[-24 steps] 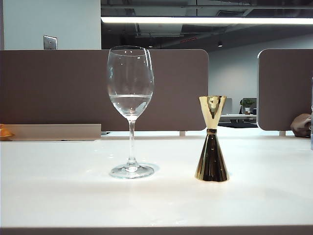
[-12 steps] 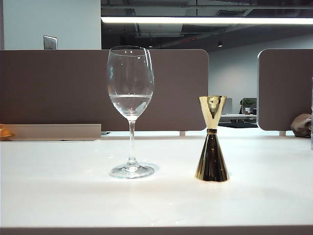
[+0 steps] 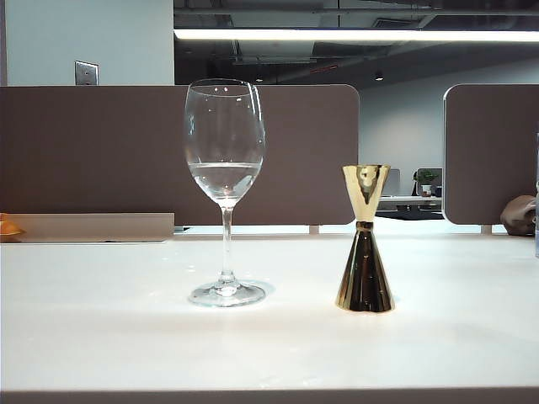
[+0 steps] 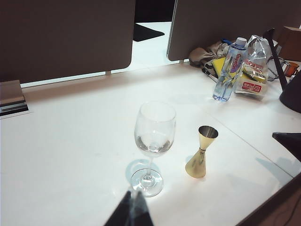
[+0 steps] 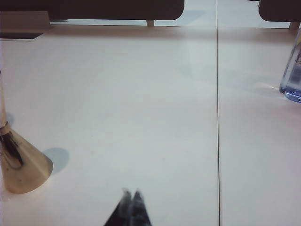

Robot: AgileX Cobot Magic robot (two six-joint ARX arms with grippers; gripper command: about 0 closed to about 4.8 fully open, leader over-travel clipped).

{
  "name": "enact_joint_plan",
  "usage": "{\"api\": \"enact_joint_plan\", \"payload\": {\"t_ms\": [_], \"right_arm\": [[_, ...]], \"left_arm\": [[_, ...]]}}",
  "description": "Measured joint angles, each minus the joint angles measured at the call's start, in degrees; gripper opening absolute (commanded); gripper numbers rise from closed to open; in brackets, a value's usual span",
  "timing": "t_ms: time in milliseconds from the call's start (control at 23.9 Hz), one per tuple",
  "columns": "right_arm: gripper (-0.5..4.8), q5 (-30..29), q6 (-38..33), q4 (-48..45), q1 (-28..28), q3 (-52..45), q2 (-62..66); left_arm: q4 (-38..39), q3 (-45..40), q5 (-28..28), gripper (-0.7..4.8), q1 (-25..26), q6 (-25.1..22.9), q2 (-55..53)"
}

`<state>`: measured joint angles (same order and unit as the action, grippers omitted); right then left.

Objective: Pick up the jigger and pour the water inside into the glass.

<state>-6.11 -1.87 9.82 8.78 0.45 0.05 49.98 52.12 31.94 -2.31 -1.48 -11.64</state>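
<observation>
Jigger stands beside the glass; left gripper and right gripper, both closed, show only blurred tips.

Level exterior, high wrist views share jigger.

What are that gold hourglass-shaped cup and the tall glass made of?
The jigger looks like polished gold-toned metal: its surface mirrors the room. The glass seems to be clear glass, though clear plastic cannot be ruled out; the partition shows through its bowl, with water pooled inside.
</observation>
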Motion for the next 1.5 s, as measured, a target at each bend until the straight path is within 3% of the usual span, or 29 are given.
{"api": "enact_joint_plan", "payload": {"t_ms": [209,334,502,627,752,920,1505], "right_arm": [[-0.05,0.0,0.0,0.0,0.0,0.0,0.0],[-0.05,0.0,0.0,0.0,0.0,0.0,0.0],[-0.05,0.0,0.0,0.0,0.0,0.0,0.0],[-0.05,0.0,0.0,0.0,0.0,0.0,0.0],[-0.05,0.0,0.0,0.0,0.0,0.0,0.0],[-0.05,0.0,0.0,0.0,0.0,0.0,0.0],[-0.05,0.0,0.0,0.0,0.1,0.0,0.0]], "left_arm": [[-0.1,0.0,-0.1,-0.03,0.0,-1.0,0.1],[-1.8,-1.2,-1.3,-0.03,-0.5,-6.0,0.7],[-7.5,-9.8,-2.7,-0.03,-3.7,-14.2,2.9],[-10.7,-15.6,-2.7,-0.03,-4.6,-16.2,4.9],[-16.0,-22.2,-2.8,-0.03,-4.5,-16.0,7.7],[-23.2,-31.6,-6.0,-0.03,-4.5,-11.8,11.3],[-28.2,-40.6,-14.7,-0.03,-4.4,-5.5,11.4]]}}
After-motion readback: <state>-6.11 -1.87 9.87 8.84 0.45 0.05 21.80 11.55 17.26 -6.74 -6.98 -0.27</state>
